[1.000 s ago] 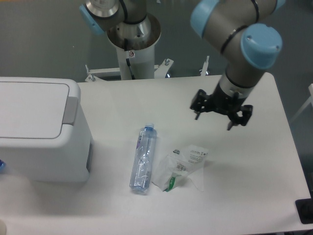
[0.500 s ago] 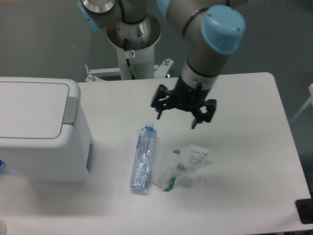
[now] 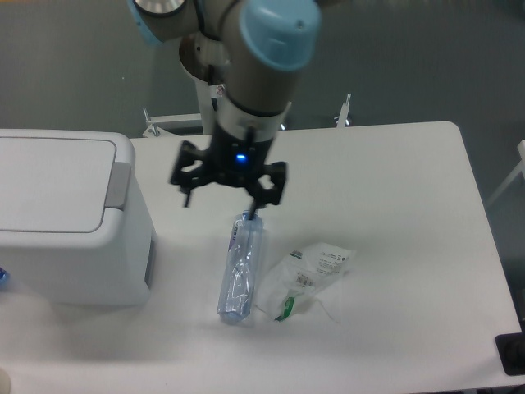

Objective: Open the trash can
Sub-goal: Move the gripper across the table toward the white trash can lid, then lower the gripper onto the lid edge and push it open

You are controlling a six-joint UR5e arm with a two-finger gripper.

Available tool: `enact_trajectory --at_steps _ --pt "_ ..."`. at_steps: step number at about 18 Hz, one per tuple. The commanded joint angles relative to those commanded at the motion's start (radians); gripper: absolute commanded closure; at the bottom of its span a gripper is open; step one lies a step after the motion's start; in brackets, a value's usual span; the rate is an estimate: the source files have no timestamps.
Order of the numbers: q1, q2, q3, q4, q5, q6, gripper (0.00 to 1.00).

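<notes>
Fixed cam, now: hand (image 3: pixel 229 194) swung across table (image 3: pixel 410 246) from 3 o'clock side a sec ago to centre, fingers spread wide, gripping nothing, hovering high above cap end of bottle (image 3: pixel 239 268). Means approach leg underway, not yet at bin; likely half the travel left.

Trash can (image 3: pixel 70 222) parked at 9 o'clock edge of table, lid (image 3: pixel 51 185) flat and shut, untouched. Long axis of trash can running 9-to-3; grey tab (image 3: pixel 119 184) on end facing 3 o'clock, toward hand. Bottle lying w/ cap toward 12, crumpled plastic bag (image 3: pixel 308 277) just beside it at its 3 o'clock.
</notes>
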Motion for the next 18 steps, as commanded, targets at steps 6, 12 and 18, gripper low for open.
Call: enact_trajectory --at_steps 6,12,18 --pt "-0.037 0.035 -0.015 0.000 -0.012 -0.017 0.00" --pt "-0.058 0.054 -0.090 0.009 -0.002 -0.009 0.00" --pt "-0.058 0.057 -0.104 0.011 0.001 -0.005 0.00"
